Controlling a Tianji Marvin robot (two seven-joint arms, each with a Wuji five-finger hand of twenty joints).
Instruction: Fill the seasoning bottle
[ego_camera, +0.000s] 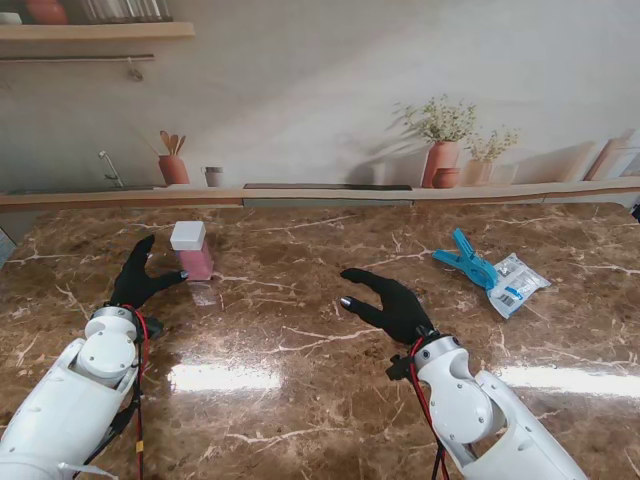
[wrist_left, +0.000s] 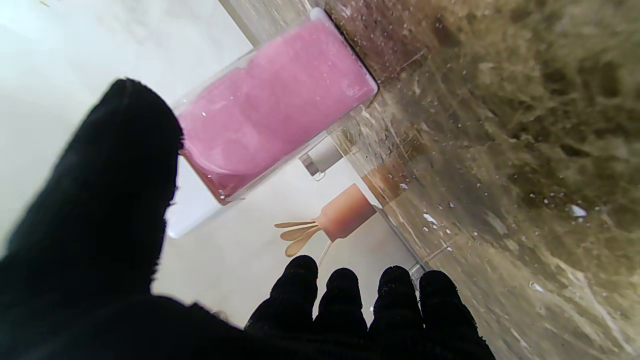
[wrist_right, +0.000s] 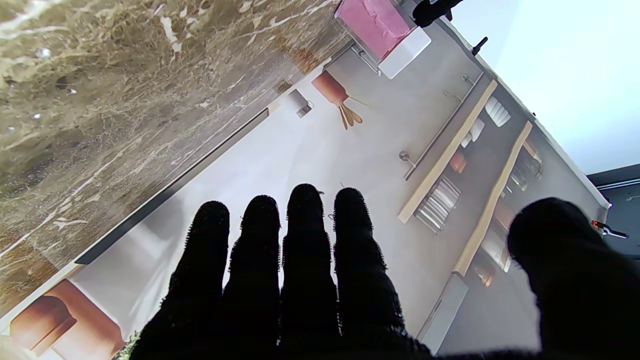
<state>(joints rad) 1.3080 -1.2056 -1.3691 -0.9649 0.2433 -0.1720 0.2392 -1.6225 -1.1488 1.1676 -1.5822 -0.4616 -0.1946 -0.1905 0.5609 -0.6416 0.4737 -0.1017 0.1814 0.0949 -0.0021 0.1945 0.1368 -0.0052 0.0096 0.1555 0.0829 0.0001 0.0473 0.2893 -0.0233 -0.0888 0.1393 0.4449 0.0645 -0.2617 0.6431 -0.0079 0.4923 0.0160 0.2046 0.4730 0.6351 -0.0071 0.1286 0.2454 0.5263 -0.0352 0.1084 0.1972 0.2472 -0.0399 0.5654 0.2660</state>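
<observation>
The seasoning bottle (ego_camera: 192, 252) is a clear square jar of pink powder with a white cap, upright on the marble table at the left. My left hand (ego_camera: 137, 280), black-gloved, is open just beside it, thumb and fingers spread toward its near side without gripping. In the left wrist view the bottle (wrist_left: 272, 107) fills the middle, close to the thumb (wrist_left: 120, 190). My right hand (ego_camera: 390, 303) hovers open over the table's middle, holding nothing. A white-and-blue refill packet (ego_camera: 517, 284) lies at the right. The right wrist view shows the bottle (wrist_right: 382, 30) far off.
A blue clip (ego_camera: 465, 260) lies beside the packet on its left. The bottle's reflection shows on the table just nearer to me than the bottle. The table's (ego_camera: 320, 350) far edge meets a backdrop wall printed with shelves and vases.
</observation>
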